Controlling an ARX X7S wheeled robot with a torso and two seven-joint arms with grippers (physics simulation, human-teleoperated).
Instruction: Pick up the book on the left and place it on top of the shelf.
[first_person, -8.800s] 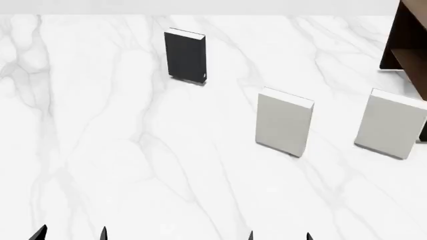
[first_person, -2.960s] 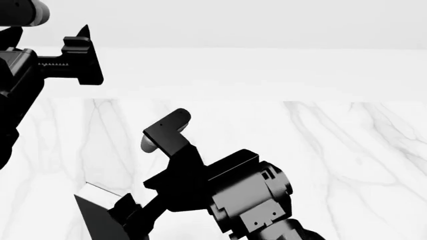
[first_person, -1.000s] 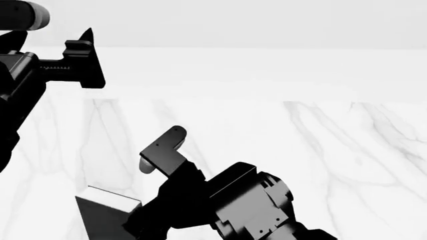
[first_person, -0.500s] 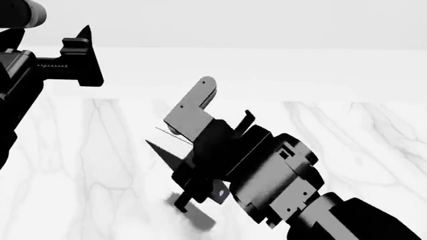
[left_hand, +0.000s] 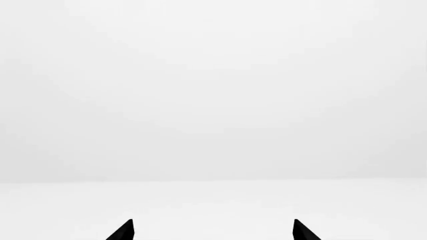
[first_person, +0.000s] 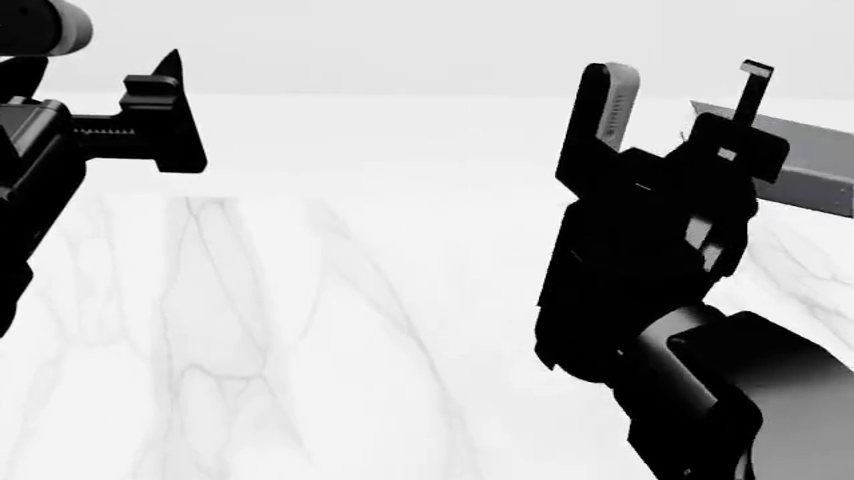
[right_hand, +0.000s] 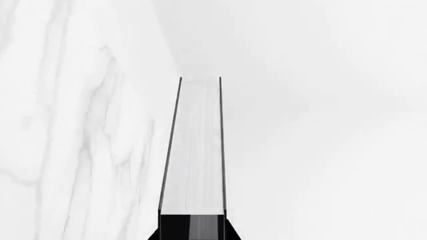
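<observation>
Reading the head view from left to right, the left gripper (first_person: 167, 110) hangs raised and empty at the left edge; its wrist view shows two dark fingertips spread wide apart with only pale blank background between them. The marble table (first_person: 307, 330) lies bare across the middle. At the right, the right gripper (first_person: 674, 90) is lifted high and clamped on the book (first_person: 801, 165), which juts out roughly level toward the right edge, well clear of the table. The right wrist view confirms it: white page edges (right_hand: 193, 150) run straight out from between the jaws.

The hold looks to sit at one end of the book, though the contact itself is hidden, so a quick swing could lever it loose or tilt it. The shelf is out of sight, so judging its top blind risks a knock.

Counted: one book, two grippers, one table, no shelf visible.
</observation>
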